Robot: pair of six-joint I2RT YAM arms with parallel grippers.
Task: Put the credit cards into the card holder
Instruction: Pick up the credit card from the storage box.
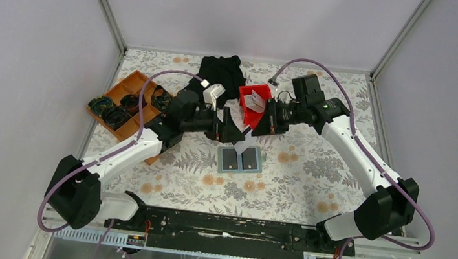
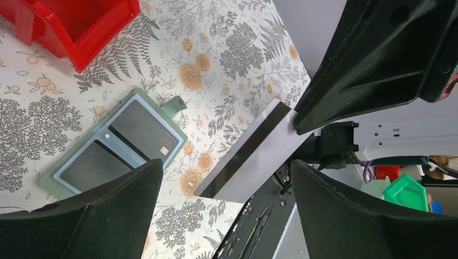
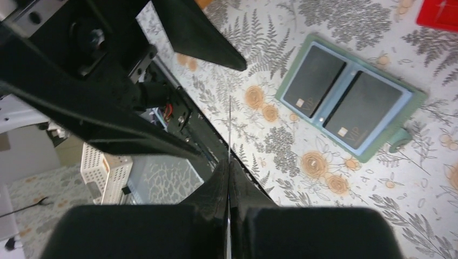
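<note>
The right gripper, closed tight, pinches one card by its edge above the table near the unfolded holder, so the empty, wide-spread left gripper might knock it loose.

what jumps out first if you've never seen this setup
The two arms meet nose to nose at the centre: the right gripper is shut on a credit card held in the air, and the left gripper gapes open right beside it. Just below them the card holder lies opened flat with two dark cards in its halves. A red bin sits behind, an orange compartment tray far left.
</note>
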